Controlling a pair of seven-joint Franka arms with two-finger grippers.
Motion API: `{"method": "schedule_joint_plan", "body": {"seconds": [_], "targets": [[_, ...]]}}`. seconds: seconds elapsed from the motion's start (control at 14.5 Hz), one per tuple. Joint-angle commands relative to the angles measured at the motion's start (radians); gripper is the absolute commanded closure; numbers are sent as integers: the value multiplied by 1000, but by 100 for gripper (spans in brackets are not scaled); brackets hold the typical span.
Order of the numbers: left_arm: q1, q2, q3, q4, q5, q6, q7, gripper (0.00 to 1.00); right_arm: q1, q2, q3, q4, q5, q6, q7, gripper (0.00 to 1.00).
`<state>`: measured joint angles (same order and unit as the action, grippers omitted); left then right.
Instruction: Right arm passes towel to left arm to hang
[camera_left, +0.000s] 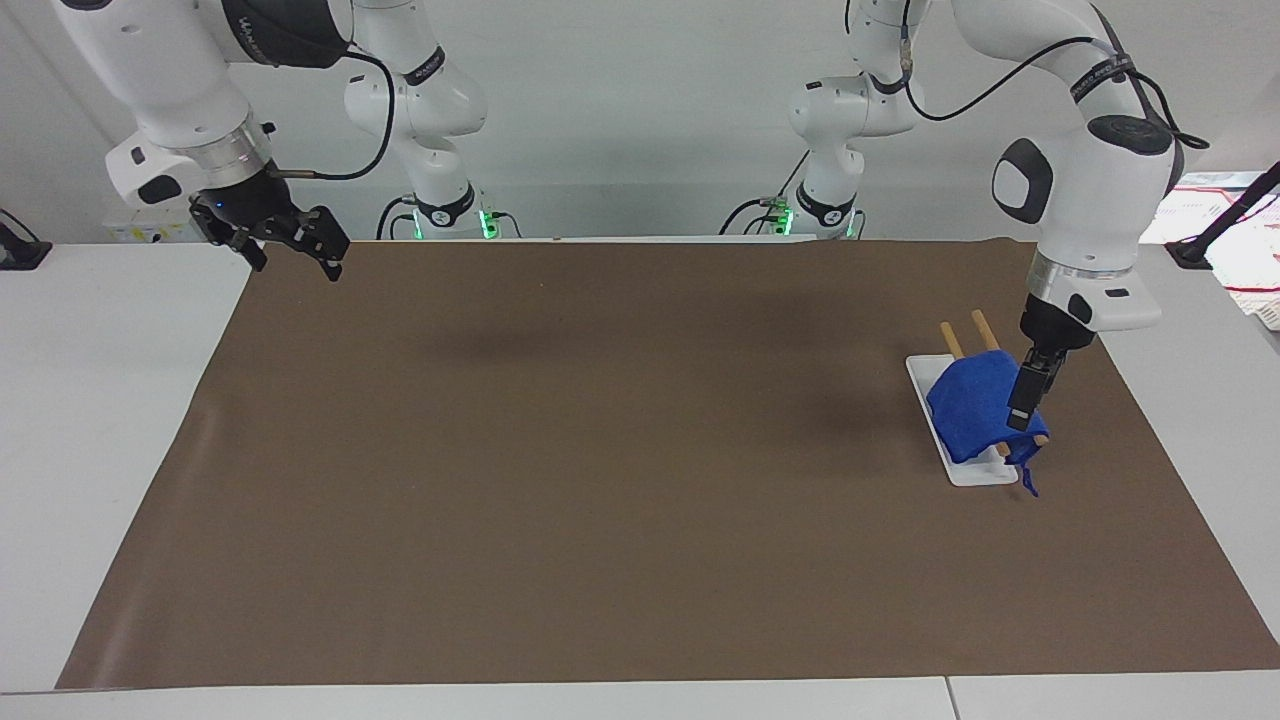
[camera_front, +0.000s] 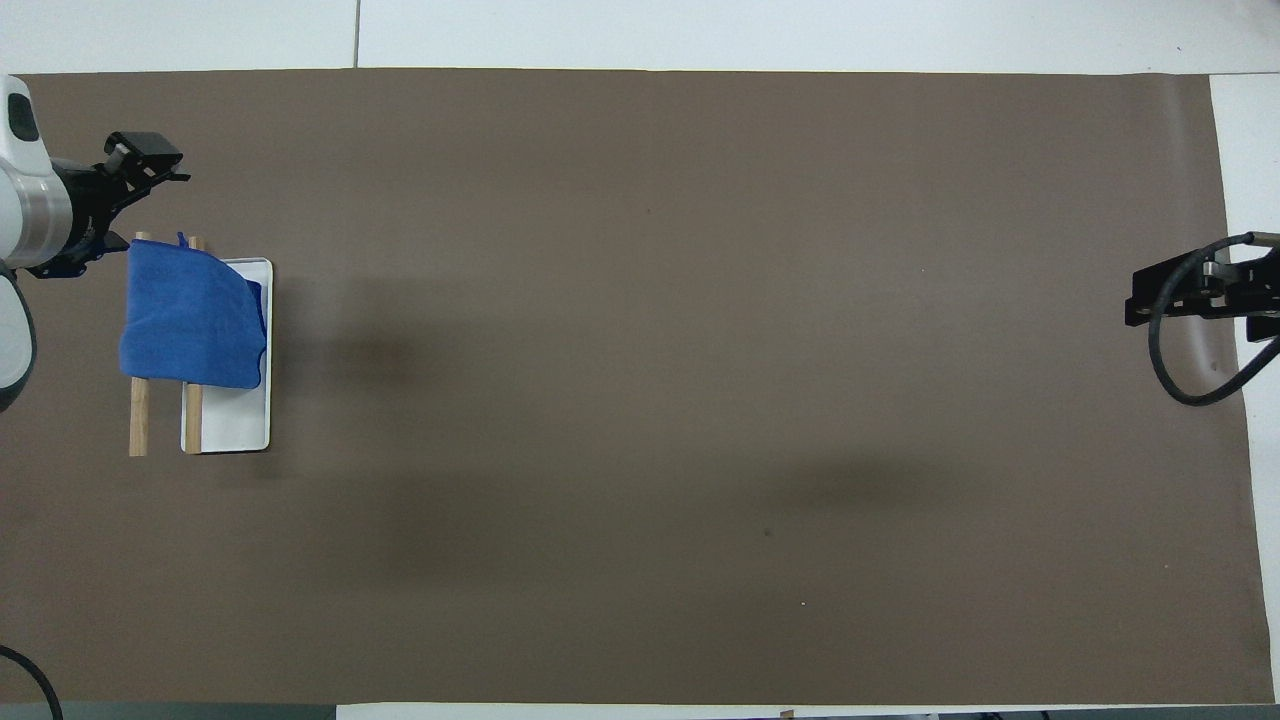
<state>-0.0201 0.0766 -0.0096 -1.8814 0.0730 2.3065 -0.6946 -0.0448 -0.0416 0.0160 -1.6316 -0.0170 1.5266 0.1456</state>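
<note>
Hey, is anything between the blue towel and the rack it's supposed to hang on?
No. The towel already drapes over the two wooden rods of the rack; the left gripper holds nothing.

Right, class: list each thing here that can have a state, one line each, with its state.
towel: draped over the two wooden rods, free of both grippers.
left gripper: open, empty, over the towel.
right gripper: open, empty, waiting over the mat's edge at its own end.
</note>
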Motion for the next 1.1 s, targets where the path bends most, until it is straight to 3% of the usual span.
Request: {"method": "schedule_joint_plan", "body": {"seconds": [0.0,0.34,0.62,1.03], "targets": [[-6,3,-10,60,2,-119,165,0,-14,-27,7,-40,35,12,6,0],[-3,11,-9,261,-150,-461,475,0,-17,-27,7,-48,35,61,3,0],[-6,25,-9,353,-139,-677,650,0,-10,-23,6,-36,29,47,2,0],[-9,-21,-7,305,-131,-759,711,0,-4,-20,9,-36,28,52,-3,0]]}}
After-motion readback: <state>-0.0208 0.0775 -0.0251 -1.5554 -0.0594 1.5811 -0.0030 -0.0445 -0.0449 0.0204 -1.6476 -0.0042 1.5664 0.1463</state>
